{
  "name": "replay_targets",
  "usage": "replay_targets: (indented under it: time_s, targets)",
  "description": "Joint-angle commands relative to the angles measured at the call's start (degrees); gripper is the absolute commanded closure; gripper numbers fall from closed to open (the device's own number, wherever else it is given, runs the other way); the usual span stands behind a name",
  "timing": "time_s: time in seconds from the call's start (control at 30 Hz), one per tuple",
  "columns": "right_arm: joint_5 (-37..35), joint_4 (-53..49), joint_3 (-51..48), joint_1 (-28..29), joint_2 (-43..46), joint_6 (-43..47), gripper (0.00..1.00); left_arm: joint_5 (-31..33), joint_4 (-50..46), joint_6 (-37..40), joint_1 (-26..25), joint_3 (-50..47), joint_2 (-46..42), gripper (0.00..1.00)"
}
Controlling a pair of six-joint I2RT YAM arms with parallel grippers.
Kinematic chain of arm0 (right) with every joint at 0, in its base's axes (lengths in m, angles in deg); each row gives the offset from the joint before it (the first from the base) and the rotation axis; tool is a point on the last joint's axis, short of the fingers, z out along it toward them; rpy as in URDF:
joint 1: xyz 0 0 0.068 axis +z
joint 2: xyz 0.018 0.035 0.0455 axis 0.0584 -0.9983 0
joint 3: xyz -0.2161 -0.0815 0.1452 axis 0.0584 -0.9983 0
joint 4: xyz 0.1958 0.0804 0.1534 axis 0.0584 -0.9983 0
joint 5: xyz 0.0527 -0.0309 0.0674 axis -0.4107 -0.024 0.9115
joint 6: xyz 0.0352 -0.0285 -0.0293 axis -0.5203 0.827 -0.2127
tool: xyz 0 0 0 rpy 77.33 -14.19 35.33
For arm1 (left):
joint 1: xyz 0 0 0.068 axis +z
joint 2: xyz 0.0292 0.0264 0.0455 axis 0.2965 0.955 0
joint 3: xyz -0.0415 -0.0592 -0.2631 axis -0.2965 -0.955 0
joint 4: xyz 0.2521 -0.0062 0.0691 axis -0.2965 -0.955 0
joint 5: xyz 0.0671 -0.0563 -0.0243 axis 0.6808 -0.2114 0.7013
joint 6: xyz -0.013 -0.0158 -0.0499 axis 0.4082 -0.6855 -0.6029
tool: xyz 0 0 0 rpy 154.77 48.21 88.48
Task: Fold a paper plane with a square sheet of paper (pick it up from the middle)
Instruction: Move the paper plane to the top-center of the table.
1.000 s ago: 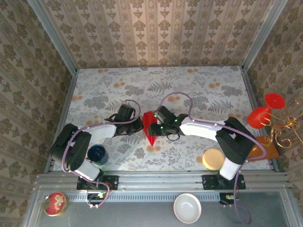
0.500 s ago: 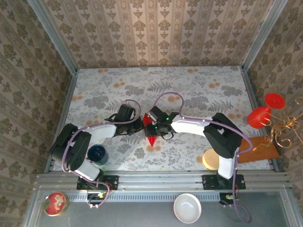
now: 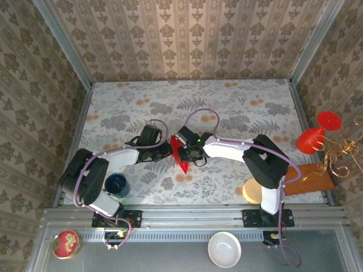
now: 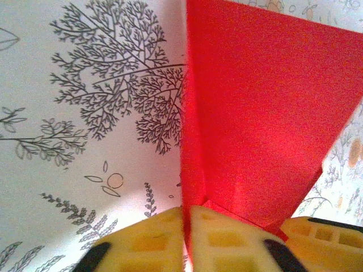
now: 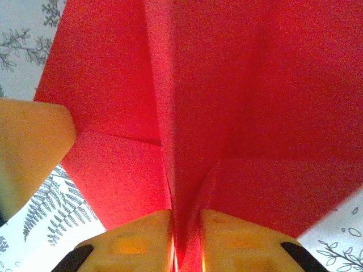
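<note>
The sheet of paper is folded into a bright red pointed paper plane (image 3: pixel 182 163), standing on edge at the middle of the table with its tip toward the near side. My left gripper (image 3: pixel 169 150) meets it from the left. In the left wrist view the yellow jaws (image 4: pixel 187 218) are pinched on a thin edge of the red paper (image 4: pixel 261 113). My right gripper (image 3: pixel 184 148) reaches in from the right. In the right wrist view it (image 5: pixel 186 221) is shut on the centre fold of the paper (image 5: pixel 227 85), and a left fingertip (image 5: pixel 28 147) shows beside it.
A dark blue cup (image 3: pixel 116 184) stands by the left arm's base. A round cream lid (image 3: pixel 255 191) and a wooden board (image 3: pixel 309 178) lie by the right arm. Red glasses (image 3: pixel 317 133) sit past the right wall. A white bowl (image 3: pixel 224 249) and red tin (image 3: pixel 66 243) rest on the near shelf.
My right gripper has come down onto the paper and its jaws have closed on the centre fold. The paper now looks narrower and stands more on edge. The left arm has stayed put.
</note>
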Motion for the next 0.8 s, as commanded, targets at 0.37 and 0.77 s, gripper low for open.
replay_targets:
  time_s: [0.37, 0.77]
  targets:
    - [-9.14, -5.92, 5.44, -5.26, -0.97, 5.83, 0.93, 9.03, -15.02, 4.22, 4.36, -1.02, -11.03, 0.53]
    - [-3.56, -7.28, 18.07, -13.46, -11.33, 10.38, 0.9, 11.72, -19.75, 6.25, 4.99, -1.56, -12.64, 0.2]
